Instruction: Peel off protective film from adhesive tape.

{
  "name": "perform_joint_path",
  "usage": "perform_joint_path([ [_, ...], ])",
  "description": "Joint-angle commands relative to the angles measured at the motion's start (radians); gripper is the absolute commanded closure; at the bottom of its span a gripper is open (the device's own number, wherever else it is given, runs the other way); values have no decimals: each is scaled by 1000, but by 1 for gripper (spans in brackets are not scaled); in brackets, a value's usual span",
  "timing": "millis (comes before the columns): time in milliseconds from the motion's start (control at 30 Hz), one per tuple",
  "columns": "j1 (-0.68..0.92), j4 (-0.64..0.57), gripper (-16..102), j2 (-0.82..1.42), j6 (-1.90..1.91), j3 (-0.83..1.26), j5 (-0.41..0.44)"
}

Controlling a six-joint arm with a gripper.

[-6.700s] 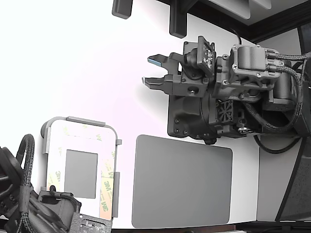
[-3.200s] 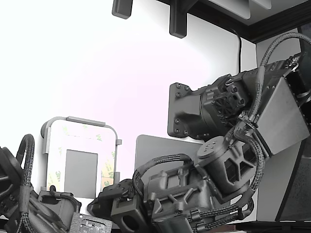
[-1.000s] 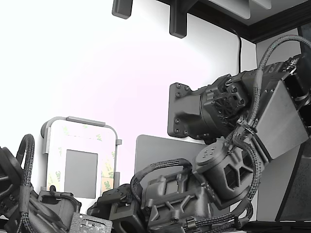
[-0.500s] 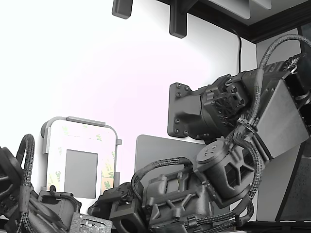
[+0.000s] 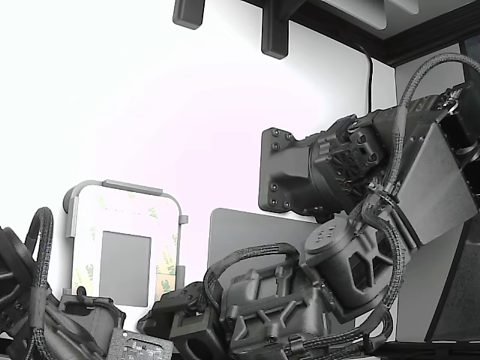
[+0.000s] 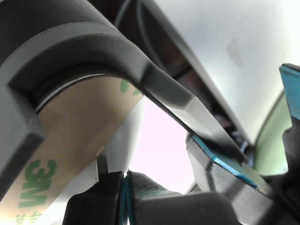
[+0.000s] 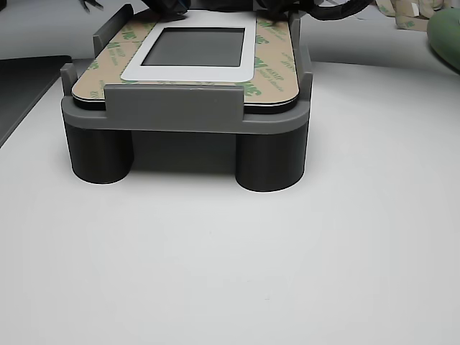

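The white plate (image 5: pixel 87 217) with its grey square (image 5: pixel 124 268) sits in a grey fixture (image 5: pixel 124 185) at the exterior view's lower left. Tan 3M-printed protective film (image 5: pixel 166 279) covers the adhesive tape around the square, and also shows in the other view (image 7: pixel 271 68). In the wrist view the film (image 6: pixel 70 140) runs under a dark fixture corner (image 6: pixel 117 51). My gripper (image 6: pixel 124 180) is shut, its fingers meeting right at the film's edge. Whether film lies between them I cannot tell. In the exterior view my wrist (image 5: pixel 255 315) hides the fingers.
A large dark grey mat (image 5: pixel 240 232) lies beside the fixture. A second arm (image 5: pixel 45 322) crowds the exterior view's lower left corner. Two blue-padded fingers (image 6: pixel 220 161) stand apart close by. Loose tan strips (image 7: pixel 402 11) lie on the table beyond the fixture.
Since 6.7 s ago my arm has swung down from the wall mount to the plate's near right corner. Over the last second it only shifts slightly.
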Motion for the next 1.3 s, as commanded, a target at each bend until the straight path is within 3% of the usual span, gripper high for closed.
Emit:
perform_joint_path([
  [0, -12, -2, 97, 23, -2, -35, -6],
  [1267, -25, -26, 97, 18, -12, -20, -25],
])
